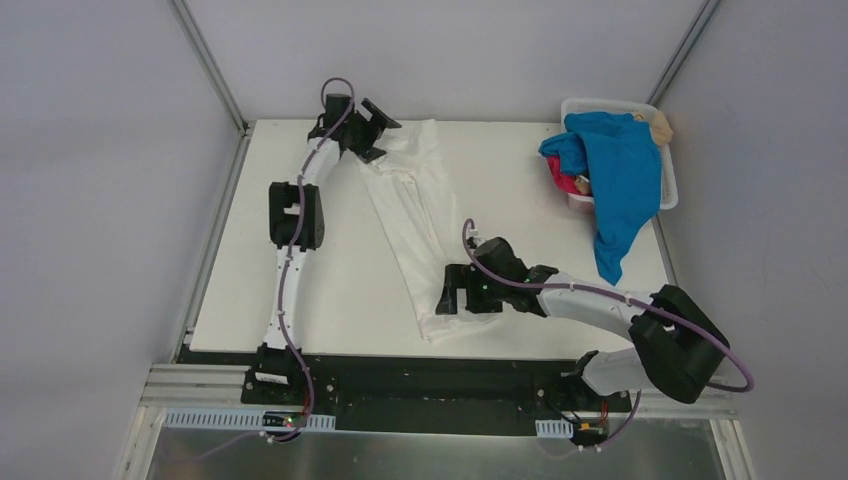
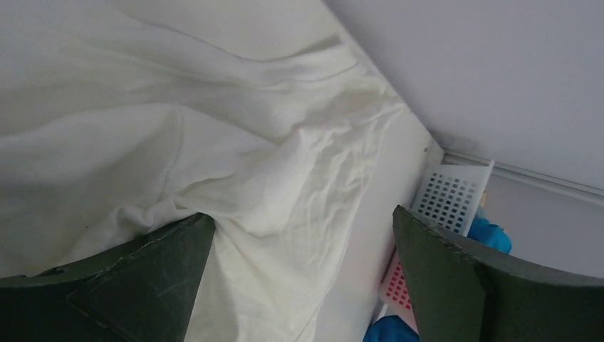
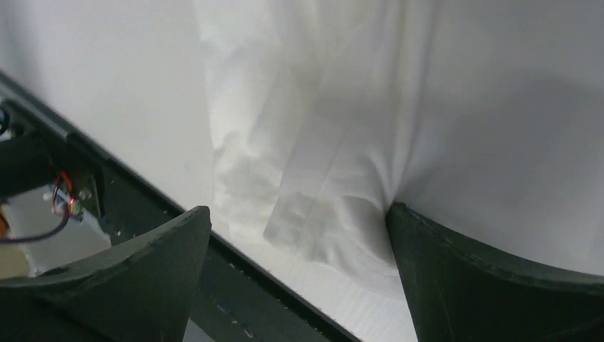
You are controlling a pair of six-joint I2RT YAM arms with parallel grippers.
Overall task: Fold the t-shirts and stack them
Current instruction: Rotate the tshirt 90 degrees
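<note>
A white t-shirt [image 1: 420,220] lies in a long crumpled strip from the table's back centre to its front edge; no print shows. My left gripper [image 1: 385,130] is open at the strip's far end. In the left wrist view [image 2: 300,214] one finger [image 2: 142,271] presses into the cloth [image 2: 214,128]. My right gripper [image 1: 448,300] is open at the near end. In the right wrist view [image 3: 297,208] one finger [image 3: 484,278] rests on the cloth [image 3: 427,107] and the other hangs just short of the table's front edge. A bright blue tee [image 1: 625,170] drapes over the basket, with a magenta one [image 1: 562,182] and a tan one [image 1: 660,125] inside.
The white slotted basket [image 1: 590,103] stands at the back right corner; it also shows in the left wrist view [image 2: 452,196]. The table's black front rail [image 3: 235,271] lies just below the shirt's near end. Walls close in the back and both sides.
</note>
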